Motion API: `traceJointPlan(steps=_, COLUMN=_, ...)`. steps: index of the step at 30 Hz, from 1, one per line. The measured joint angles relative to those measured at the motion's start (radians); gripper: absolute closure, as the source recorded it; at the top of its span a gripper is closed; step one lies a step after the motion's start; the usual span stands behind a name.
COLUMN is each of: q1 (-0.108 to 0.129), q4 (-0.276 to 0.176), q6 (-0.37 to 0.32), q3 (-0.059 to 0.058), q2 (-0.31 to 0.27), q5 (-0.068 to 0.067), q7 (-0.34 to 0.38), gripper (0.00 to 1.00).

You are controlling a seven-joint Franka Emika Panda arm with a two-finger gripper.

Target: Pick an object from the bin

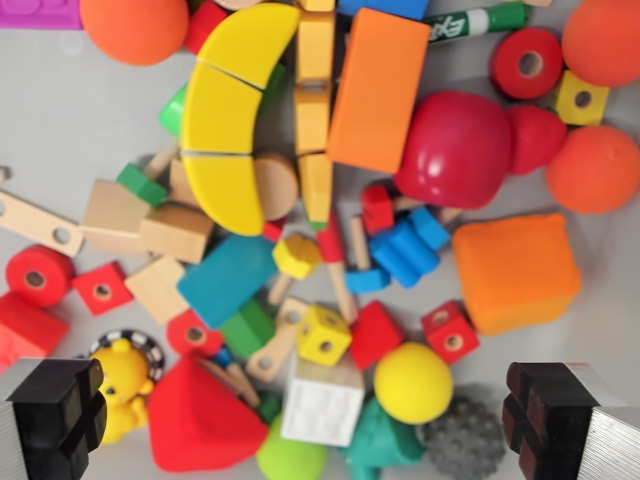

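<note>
Grey bin (80, 120) floor shows under a heap of toys, none lifted yet, so by my judgement the picking is all still to do. The pincer (318, 425) hangs spread wide and empty, looking straight down, its black fingers (55, 415) at 7 and 5 o'clock of the wrist view. Between them lie a white cube (322, 403) and a yellow ball (412, 382), the nearest candidates. A yellow banana (228, 120) sits at 11 o'clock, a red dome (455, 148) at 1 o'clock.
</note>
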Motion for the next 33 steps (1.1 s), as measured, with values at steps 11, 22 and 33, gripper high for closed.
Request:
traceJointPlan(steps=11, q1=0.0, q4=0.0, q6=0.0, q3=0.0, q2=0.0, q5=0.0, q7=0.0, gripper=0.0)
traceJointPlan(steps=22, q1=0.001, q4=-0.004, q6=0.001, q3=0.0, q2=0.0, q5=0.0, q7=0.012, gripper=0.0)
traceJointPlan(steps=33, q1=0.008, q4=-0.02, q6=0.017, q3=0.001, q2=0.0, q5=0.0, q7=0.054, gripper=0.0)
